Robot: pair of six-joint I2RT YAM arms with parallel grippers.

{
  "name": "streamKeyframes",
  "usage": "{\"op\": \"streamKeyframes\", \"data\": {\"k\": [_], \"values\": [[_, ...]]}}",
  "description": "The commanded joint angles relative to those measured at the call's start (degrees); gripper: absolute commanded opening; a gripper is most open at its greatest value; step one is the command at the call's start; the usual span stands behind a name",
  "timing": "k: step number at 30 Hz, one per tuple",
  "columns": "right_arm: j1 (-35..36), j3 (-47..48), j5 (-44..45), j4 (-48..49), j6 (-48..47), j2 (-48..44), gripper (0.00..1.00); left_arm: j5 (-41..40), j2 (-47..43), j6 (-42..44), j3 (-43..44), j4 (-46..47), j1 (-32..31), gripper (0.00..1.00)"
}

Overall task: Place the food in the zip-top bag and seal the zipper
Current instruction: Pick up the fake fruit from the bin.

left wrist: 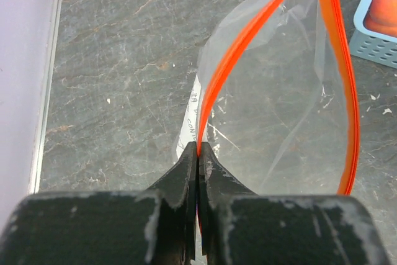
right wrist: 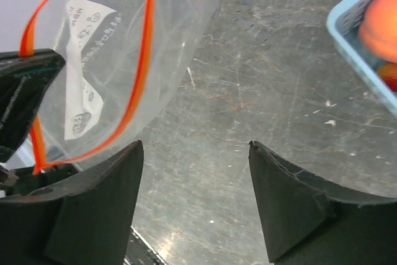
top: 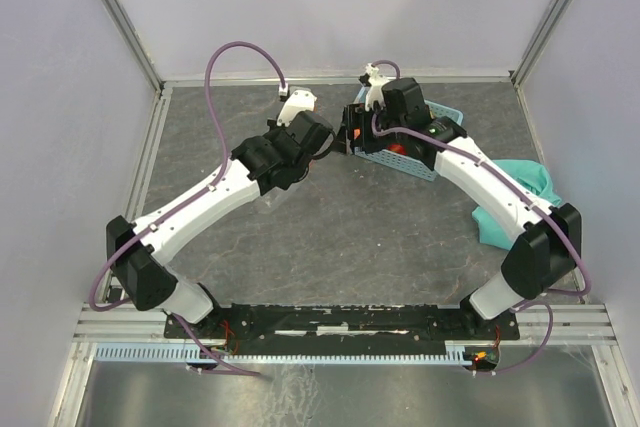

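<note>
The clear zip-top bag (left wrist: pixel 279 122) hangs with its mouth open, and its red-orange zipper (left wrist: pixel 236 48) forms a wide loop. My left gripper (left wrist: pixel 198 148) is shut on the zipper strip at one end of the mouth. The bag's white label (right wrist: pixel 80 91) shows in the right wrist view. My right gripper (right wrist: pixel 195 147) is open beside the bag, with nothing between its fingers and bare table below. It sits just right of the zipper (right wrist: pixel 146 60). The food lies in the light-blue basket (right wrist: pixel 350 26): an orange-pink peach (right wrist: pixel 379 23) and a red piece (right wrist: pixel 389 76) show. From above, both grippers meet near the basket (top: pixel 432 162).
A teal cloth (top: pixel 525 192) lies at the right of the table, partly under the right arm. The basket stands at the back right, close to the right gripper (top: pixel 350 135). The left gripper (top: pixel 328 150) is just to its left. Metal frame rails border the grey table.
</note>
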Motion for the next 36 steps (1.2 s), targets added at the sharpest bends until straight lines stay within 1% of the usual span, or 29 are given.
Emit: {"op": "streamKeyframes", "data": {"k": [1,3,7,11,16,23,26,29,36], "values": [[-3.3,2.1,-0.5,1.8,-7.1,-1.6,0.83,0.1,-2.1,5.5,-1.2,5.4,1.1,0.03],[-5.3,2.0,0.5,1.2,-8.3,-1.4,1.00,0.8,-1.9,6.6,-1.5,6.1,1.3,0.03],[-8.3,2.2,7.7,-0.3,-12.7,-0.5,0.99,1.8,-1.3,8.1,-2.2,7.0,1.5,0.03],[-11.0,4.0,19.7,-2.4,-15.1,3.0,0.99,3.7,-2.0,10.1,-4.4,9.9,1.5,0.03],[-14.1,6.6,24.4,-1.5,-19.9,8.9,0.99,6.7,-1.8,11.5,-5.0,10.5,1.6,0.03],[-19.0,12.7,22.6,-0.2,-25.5,18.0,0.99,10.6,-3.3,11.2,-8.1,12.3,1.6,0.03],[-21.2,14.4,20.1,0.4,-26.5,21.2,0.99,10.3,-2.8,11.7,-9.8,13.7,1.7,0.03],[-22.9,18.0,17.9,-1.7,-27.4,24.7,0.99,10.1,-1.8,11.1,-9.1,13.3,1.6,0.03],[-24.8,21.5,15.1,1.0,-28.9,31.1,0.99,10.2,-1.7,10.5,-9.1,12.5,1.7,0.03]]}}
